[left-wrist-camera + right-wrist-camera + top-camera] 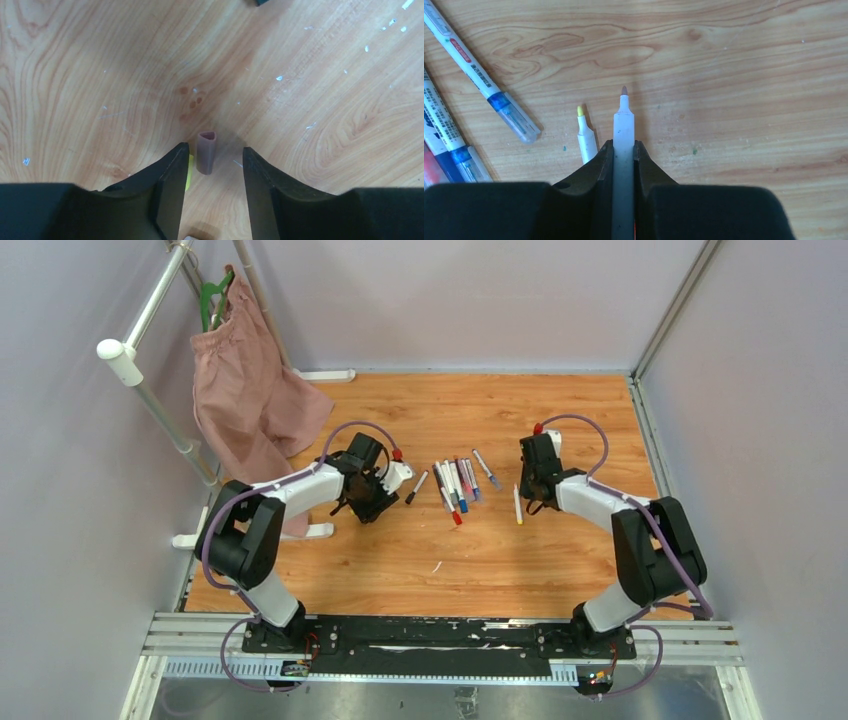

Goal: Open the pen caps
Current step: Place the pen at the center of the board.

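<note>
The short mauve-brown plastic cap (206, 152), a stubby tube with a rounded-triangular open mouth, lies on the pale grained wood table (100, 75). You will find it in the gap of the left gripper (215, 150), whose smooth black fingers (170, 185) stand spread, touching it on neither side. A small yellow sliver (190, 172) sits against the inner face of one finger; what it is cannot be told.

The right gripper (624, 145) is clamped on a slim white plastic pen barrel (623, 125), uncapped, its tapered neck ending in a brownish nib that points away from the wrist. Just beside it on the wood lies a second white pen with a bare yellow nib (585, 135). Further left lie white printed pens with clear caps over blue collars (499, 100).

From above, a loose row of pens (455, 485) lies between your two arms. A pink cloth (250, 390) hangs from a white tube rack at the far left.
</note>
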Controlling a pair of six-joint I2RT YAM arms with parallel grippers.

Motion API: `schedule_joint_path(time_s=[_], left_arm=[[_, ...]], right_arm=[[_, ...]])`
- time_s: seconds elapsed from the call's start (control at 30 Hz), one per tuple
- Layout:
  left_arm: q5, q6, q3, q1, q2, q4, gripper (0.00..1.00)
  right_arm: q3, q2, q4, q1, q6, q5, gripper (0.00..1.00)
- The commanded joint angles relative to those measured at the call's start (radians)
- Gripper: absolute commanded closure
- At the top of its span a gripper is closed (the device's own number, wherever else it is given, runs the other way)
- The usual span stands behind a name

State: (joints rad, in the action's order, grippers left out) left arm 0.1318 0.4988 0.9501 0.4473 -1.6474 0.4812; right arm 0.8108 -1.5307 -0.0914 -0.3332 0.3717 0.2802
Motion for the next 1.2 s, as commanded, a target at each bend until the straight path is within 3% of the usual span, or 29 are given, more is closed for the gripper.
schedule_joint_path(time_s=[0.0, 0.03, 0.1, 0.23, 0.43, 0.47, 0.8, 0.93, 1.07, 1.17], left_arm=[[0.050, -0.006, 0.025, -0.002, 0.016, 0.044, 0.48], [0.055, -0.010, 0.031, -0.003, 0.019, 0.054, 0.42], [0.067, -0.020, 0.046, -0.007, 0.038, 0.079, 0.39], [0.119, -0.042, 0.086, -0.031, 0.103, 0.131, 0.18], [0.169, -0.090, 0.196, -0.065, 0.196, 0.262, 0.16], [0.172, -0.090, 0.213, -0.067, 0.216, 0.278, 0.06], [0.174, -0.108, 0.350, -0.093, 0.311, 0.429, 0.00], [0.151, -0.113, 0.396, -0.114, 0.338, 0.466, 0.00], [0.143, -0.130, 0.416, -0.156, 0.349, 0.470, 0.00], [0.161, -0.152, 0.425, -0.185, 0.356, 0.471, 0.00]], right_arm=[[0.027, -0.046, 0.053, 0.019, -0.002, -0.025, 0.99], [0.032, -0.062, 0.050, 0.019, -0.001, -0.029, 0.96], [0.042, -0.089, 0.031, 0.019, 0.000, -0.034, 0.88], [0.025, -0.098, -0.001, 0.020, 0.028, -0.014, 0.75], [-0.018, -0.070, -0.009, 0.020, 0.051, -0.039, 0.57], [-0.021, -0.064, -0.012, 0.020, 0.055, -0.044, 0.56], [0.032, 0.044, -0.077, 0.020, 0.047, -0.065, 0.57], [0.125, 0.072, -0.088, 0.006, -0.013, -0.158, 0.55], [0.269, -0.023, -0.100, -0.010, -0.097, -0.352, 0.52], [0.412, -0.187, -0.158, -0.021, -0.139, -0.433, 0.51]])
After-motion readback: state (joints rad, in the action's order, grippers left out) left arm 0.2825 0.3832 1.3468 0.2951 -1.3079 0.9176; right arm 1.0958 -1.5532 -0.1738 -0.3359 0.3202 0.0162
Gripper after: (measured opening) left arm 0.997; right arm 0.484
